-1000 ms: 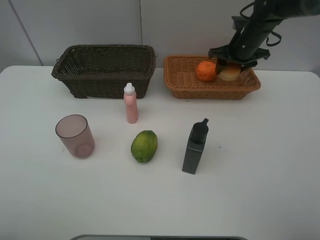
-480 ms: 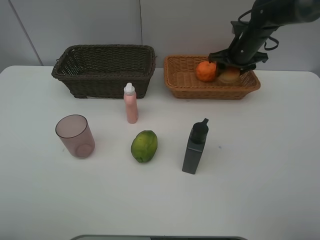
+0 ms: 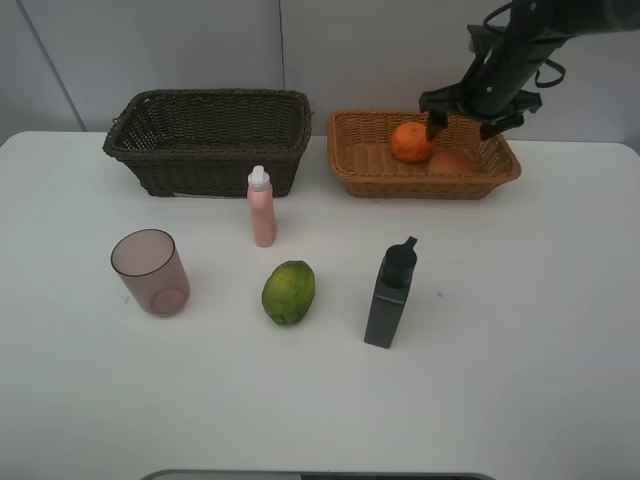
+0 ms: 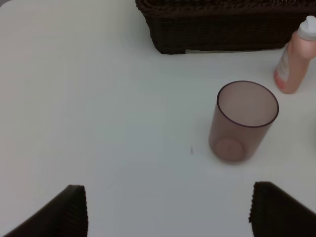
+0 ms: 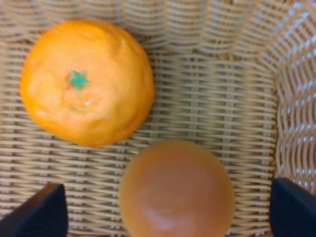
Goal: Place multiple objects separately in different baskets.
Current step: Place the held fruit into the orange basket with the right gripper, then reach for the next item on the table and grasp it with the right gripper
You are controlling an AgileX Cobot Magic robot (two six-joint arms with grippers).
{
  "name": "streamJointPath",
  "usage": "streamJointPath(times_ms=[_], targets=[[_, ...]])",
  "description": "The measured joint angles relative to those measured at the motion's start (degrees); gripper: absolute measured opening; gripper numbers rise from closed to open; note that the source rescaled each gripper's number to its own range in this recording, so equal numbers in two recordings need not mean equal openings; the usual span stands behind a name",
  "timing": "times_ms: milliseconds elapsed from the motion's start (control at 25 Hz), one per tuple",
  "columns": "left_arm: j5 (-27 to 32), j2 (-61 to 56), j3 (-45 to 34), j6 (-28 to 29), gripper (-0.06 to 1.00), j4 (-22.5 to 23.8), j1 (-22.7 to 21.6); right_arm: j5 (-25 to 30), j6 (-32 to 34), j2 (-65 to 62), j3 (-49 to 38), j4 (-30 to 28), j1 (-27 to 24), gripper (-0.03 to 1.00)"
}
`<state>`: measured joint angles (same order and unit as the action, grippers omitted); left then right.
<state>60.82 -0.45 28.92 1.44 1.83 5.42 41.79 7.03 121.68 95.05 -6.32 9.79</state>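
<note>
The shallow orange-tan basket (image 3: pixel 420 186) holds the orange (image 3: pixel 411 142) and the red-yellow peach-like fruit (image 3: pixel 451 162) side by side. My right gripper (image 3: pixel 462 127) hovers open just above the peach, holding nothing. In the right wrist view the orange (image 5: pixel 86 81) and peach (image 5: pixel 177 190) lie on the weave (image 5: pixel 222 98), the peach between my spread fingertips (image 5: pixel 39 213). On the table stand the pink bottle (image 3: pixel 262 208), mauve cup (image 3: pixel 150 272), green fruit (image 3: pixel 289 292) and dark bottle (image 3: pixel 390 295). My left gripper (image 4: pixel 168 212) is open, short of the cup (image 4: pixel 243 121).
The deeper dark brown basket (image 3: pixel 210 165) stands at the back left, with nothing showing inside it. In the left wrist view its wall (image 4: pixel 222 29) lies beyond the cup, and the pink bottle (image 4: pixel 295 64) stands beside it. The white table reaches to the frame edges.
My right gripper opened and let the peach go into the orange-tan basket beside the orange. Everything else stayed where it was.
</note>
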Motion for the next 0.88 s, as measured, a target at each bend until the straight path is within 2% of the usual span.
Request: streamJointPath(times_ms=[200, 480, 880], targets=[[0.0, 0.0, 0.0, 0.0, 0.85, 0.0, 0.0, 3.7, 0.2, -2.1, 0.0, 0.9, 2.4, 0.83], [0.0, 0.0, 0.0, 0.0, 0.85, 0.0, 0.0, 12.4, 6.0, -7.4, -1.1, 1.3, 5.8, 0.83], [0.0, 0.0, 0.0, 0.0, 0.85, 0.0, 0.0, 11.4, 13.3, -24.1, -19.7, 1.1, 12.4, 0.83]])
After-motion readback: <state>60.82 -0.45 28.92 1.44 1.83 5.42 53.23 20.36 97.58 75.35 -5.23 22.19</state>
